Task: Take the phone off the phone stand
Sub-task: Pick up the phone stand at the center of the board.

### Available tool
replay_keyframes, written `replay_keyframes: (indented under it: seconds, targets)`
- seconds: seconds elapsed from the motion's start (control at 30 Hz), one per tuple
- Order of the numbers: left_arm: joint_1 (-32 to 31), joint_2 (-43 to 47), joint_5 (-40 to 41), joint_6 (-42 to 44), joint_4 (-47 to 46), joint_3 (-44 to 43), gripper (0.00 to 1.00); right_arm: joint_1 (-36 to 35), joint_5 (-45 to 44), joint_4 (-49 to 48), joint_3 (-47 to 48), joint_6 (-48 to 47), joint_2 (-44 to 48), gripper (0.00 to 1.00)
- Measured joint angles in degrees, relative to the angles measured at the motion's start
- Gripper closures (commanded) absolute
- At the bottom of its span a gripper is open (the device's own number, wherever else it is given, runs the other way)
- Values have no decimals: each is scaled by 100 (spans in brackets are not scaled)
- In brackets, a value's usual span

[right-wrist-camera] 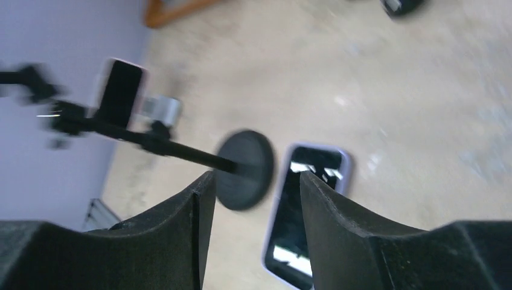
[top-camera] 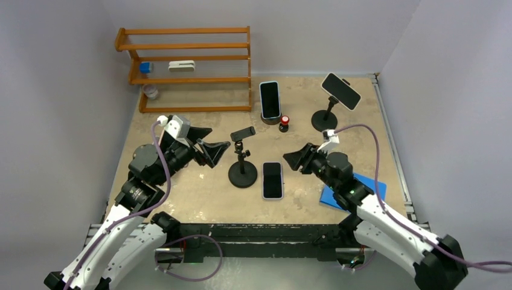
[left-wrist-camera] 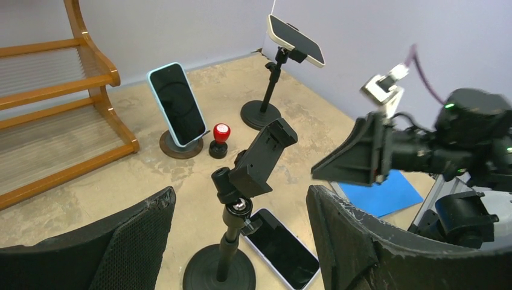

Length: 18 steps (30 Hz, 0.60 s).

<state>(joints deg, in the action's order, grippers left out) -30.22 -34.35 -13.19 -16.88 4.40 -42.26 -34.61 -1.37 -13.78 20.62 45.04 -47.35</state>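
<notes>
Left gripper (top-camera: 214, 151): jaws wide apart, empty, left of the phone stand (top-camera: 243, 175).
Right gripper (top-camera: 294, 161): jaws apart, empty.
Phone (top-camera: 272, 180): flat on the table (top-camera: 302, 103), seemingly touching the stand's base, nearer the right jaws.
Long axis: pointing away from the arm bases.

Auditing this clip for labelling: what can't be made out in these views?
Right wrist: motion blur smears the empty stand; the end effector fingers hide part of the flat phone.
Top: the white item on the rack is too small to identify; the right arm covers part of the blue pad.
</notes>
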Motion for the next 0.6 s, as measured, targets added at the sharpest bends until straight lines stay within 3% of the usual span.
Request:
replay_keyframes:
  seconds: [0.1, 0.17, 0.33, 0.5, 0.6]
  targets:
    - [0, 2, 4, 0, 0, 0, 23, -422, -321, -321, 188, -511, 579, 45]
    - [-7, 2, 20, 0, 0, 0, 23, -1141, -796, -640, 310, -927, 664, 44]
    - [-20, 4, 87, 2, 2, 0, 23, -2907, -2105, -1600, 608, -1805, -308, 36]
    - [-20, 28, 177, 4, 4, 0, 23, -3032, -2170, -2767, 98, -2435, -1093, 21]
    - [-20, 35, 223, 4, 4, 0, 24, -3029, -2194, -3215, 149, -2540, -1458, 18]
